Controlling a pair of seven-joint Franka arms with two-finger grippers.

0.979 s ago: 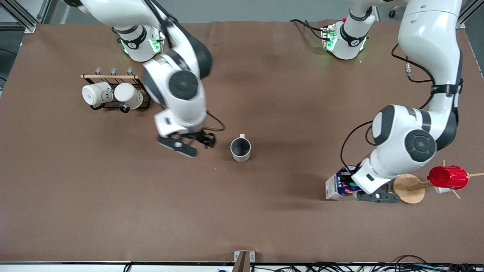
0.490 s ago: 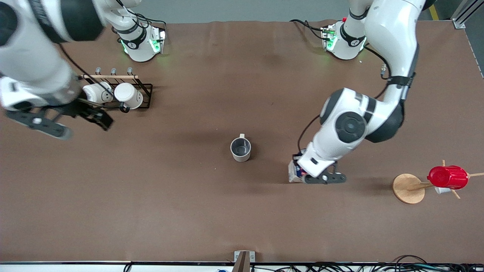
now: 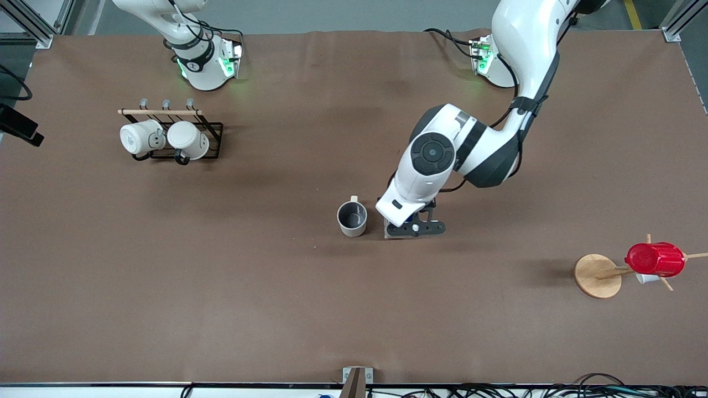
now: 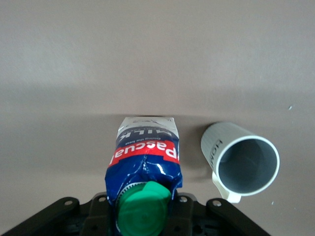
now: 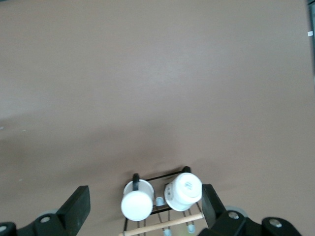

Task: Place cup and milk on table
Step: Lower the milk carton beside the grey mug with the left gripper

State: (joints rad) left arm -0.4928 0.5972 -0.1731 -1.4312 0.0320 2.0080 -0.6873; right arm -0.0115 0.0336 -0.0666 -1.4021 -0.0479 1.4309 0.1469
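The off-white cup [image 3: 352, 218] stands upright on the brown table [image 3: 221, 287] near its middle, grey inside showing; it also shows in the left wrist view [image 4: 243, 162]. My left gripper [image 3: 414, 226] is shut on the milk [image 4: 145, 162], a blue carton with a green cap, held upright right beside the cup, toward the left arm's end. The carton's base is at or just above the table; I cannot tell whether it touches. My right gripper [image 5: 145, 204] is open and empty, high over the mug rack; only a dark part of that hand [image 3: 16, 126] shows in the front view.
A black wire rack [image 3: 210, 130] holding two white mugs [image 3: 166, 138] stands toward the right arm's end. A wooden stand [image 3: 597, 276] carrying a red cup [image 3: 655, 260] stands toward the left arm's end.
My left gripper has carried the milk from beside the wooden stand to right beside the cup. My right arm has swung away from the cup, to high over the mug rack.
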